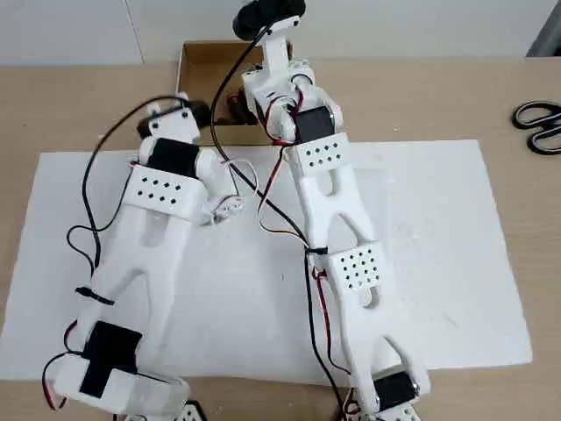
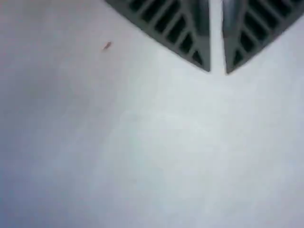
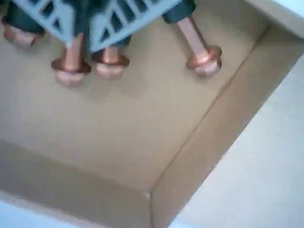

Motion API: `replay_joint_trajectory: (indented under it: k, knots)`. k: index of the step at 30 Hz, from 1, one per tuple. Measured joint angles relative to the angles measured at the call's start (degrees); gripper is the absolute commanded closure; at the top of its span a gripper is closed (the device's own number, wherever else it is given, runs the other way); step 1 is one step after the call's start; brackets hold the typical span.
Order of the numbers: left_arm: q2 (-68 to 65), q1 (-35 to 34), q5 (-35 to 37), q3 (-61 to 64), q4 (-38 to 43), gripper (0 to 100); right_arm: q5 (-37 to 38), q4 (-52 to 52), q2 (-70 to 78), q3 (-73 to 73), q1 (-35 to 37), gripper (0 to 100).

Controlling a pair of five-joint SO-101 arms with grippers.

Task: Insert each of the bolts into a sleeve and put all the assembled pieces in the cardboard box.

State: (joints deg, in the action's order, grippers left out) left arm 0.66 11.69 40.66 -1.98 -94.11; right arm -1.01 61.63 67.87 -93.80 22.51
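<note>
Right gripper (image 3: 83, 43) down inside the cardboard box (image 1: 198, 54), closed on a bolt-and-sleeve piece (image 3: 72, 59); left gripper (image 2: 218, 70) just outside the box, nearly closed and holding nothing.
In the right wrist view the pale lattice fingers (image 3: 47, 16) stand close together over the box floor. A copper bolt shaft sticks out between them, its flanged head pointing at the floor. Three more assembled pieces lie on the floor beside it: one (image 3: 110, 61) touching or nearly touching the held piece, one (image 3: 203, 59) nearer the box's side wall (image 3: 213, 142), and one (image 3: 14, 34) on the far side of the gripper. The left gripper's dark fingertips (image 2: 202, 54) leave only a thin slit and hang over the white sheet (image 1: 421, 228), beside the box's near corner. A pair of scissors (image 1: 539, 127) lies on the table (image 1: 53, 96), well apart from the box.
</note>
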Motion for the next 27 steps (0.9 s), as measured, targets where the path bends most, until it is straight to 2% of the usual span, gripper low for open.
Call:
replay_joint_trajectory:
  k: [7, 15, 22, 27]
  knots:
    - [0.0, -0.26, -0.79, -11.25, 0.0, 99, -0.35, 8.35, -6.07, 0.0, -0.09, 99.5]
    - [0.79, -3.34, -4.57, -20.31, -0.26, 99, -1.41, 24.7, -16.44, 0.0, -1.32, 99.5]
    - [11.43, -3.25, -8.26, -23.21, -1.49, 99, -3.69, 35.78, -25.76, -0.35, -1.23, 99.5]
    - [20.4, -3.25, -10.2, -22.33, -1.67, 99, -5.36, 37.19, -30.86, -0.44, -1.76, 99.5]
